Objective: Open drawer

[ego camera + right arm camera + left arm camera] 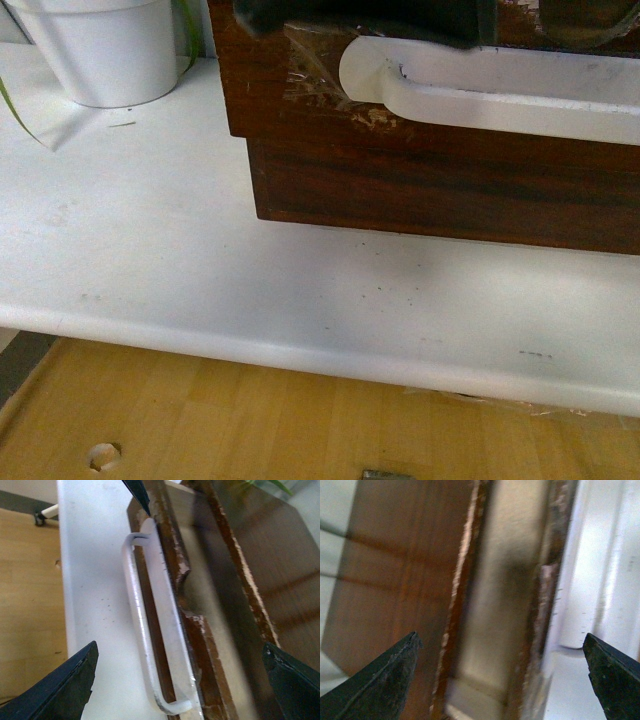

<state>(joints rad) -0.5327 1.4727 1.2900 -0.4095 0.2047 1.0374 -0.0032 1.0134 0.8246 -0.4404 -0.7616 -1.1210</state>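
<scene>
**A:** What sits closest to the lens?

**B:** In each wrist view, dark fingertips. The right gripper (175, 685) has its fingers spread wide to the picture's corners, with nothing between them. The left gripper (495, 680) is splayed the same way and is also empty.

**A:** And the drawer?

**B:** In the front view the drawer (262, 90) is the upper part of a dark wooden unit on the white table (150, 250), right of a white pot (100, 50). A long white handle (480, 110) is stuck on its scuffed front under clear tape. Below it a plain front (450, 190) sits set back.

**A:** Is it closed?

**B:** No. The right wrist view shows a pale gap between the drawer's top edge, with its half-round notch (182, 580), and the cabinet top (265, 545) behind.

**A:** Where are the grippers?

**B:** The left one straddles the drawer's front. One finger is over the cabinet top and the other is out beyond the handle. Its fingertip (139, 495) points at the handle's far end. I cannot tell whether it touches. The right one is above the near end, apart from it.
</scene>
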